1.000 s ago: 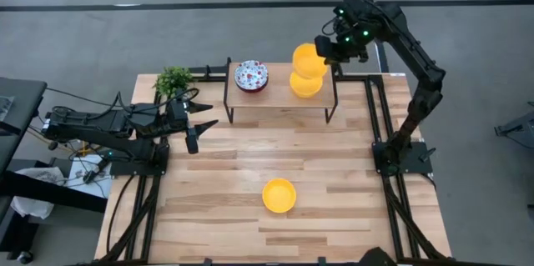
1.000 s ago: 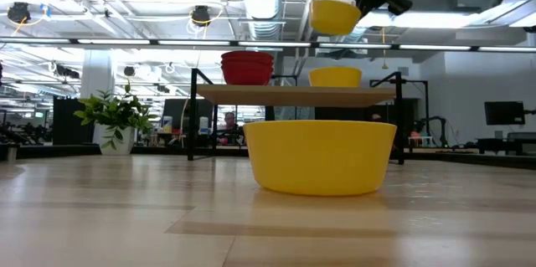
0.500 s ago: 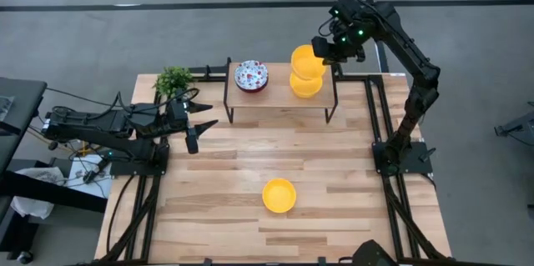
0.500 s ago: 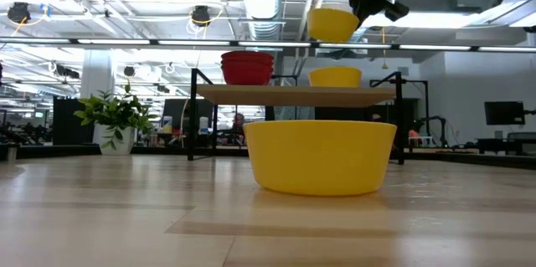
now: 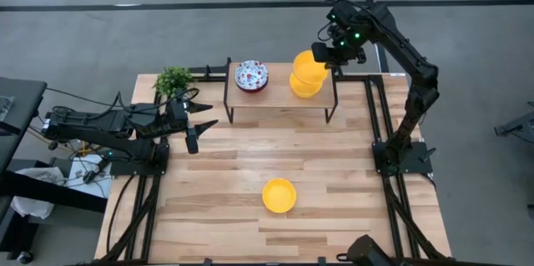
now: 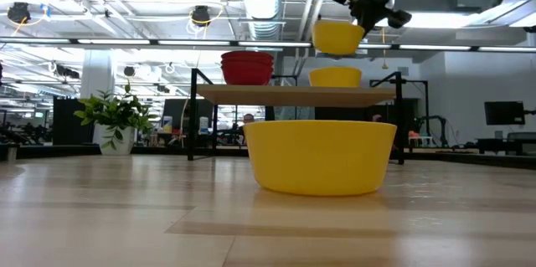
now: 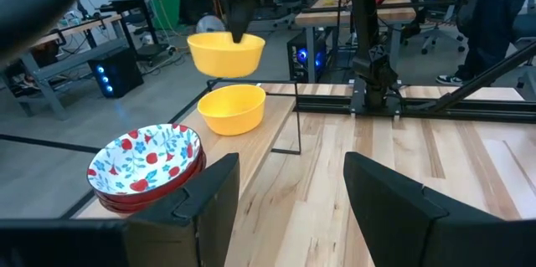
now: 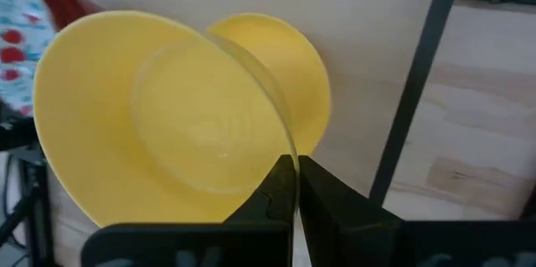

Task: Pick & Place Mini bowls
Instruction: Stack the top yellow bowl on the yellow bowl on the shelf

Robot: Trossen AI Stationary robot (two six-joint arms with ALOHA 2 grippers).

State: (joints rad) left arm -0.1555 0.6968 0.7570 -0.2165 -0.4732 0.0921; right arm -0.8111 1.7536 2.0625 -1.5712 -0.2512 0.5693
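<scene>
1. Right gripper (image 5: 327, 52): fingers pinched tight on the rim of a yellow bowl (image 5: 308, 62), wall of the bowl clamped between them — a rim grip, likely chosen so the bowl can drop straight into another.
2. Held bowl hanging in the air just above a second yellow bowl (image 6: 335, 76) on the shelf (image 5: 279, 93), not touching it; by the look of it, lined up for stacking.
3. Patterned bowls (image 7: 146, 160), white with red and blue flowers, stacked at the shelf's other end, well apart from the yellow pair — apparently sorted by kind.
4. Third yellow bowl (image 5: 279, 194) alone on the table (image 5: 217, 183), near the front edge, well apart from the shelf and both arms; probably next in line.
5. Left gripper (image 5: 198, 124): fingers spread wide, empty, waiting high over the table's left side, pointed toward the shelf.
6. Potted plant (image 5: 173, 78) at the back left corner, just beside the shelf.
7. Table of pale wooden planks on a dark frame, grey floor around it.
8. Beyond: open workshop with ceiling lights, desks, and a person's legs (image 7: 496, 16) behind the right arm's base.
</scene>
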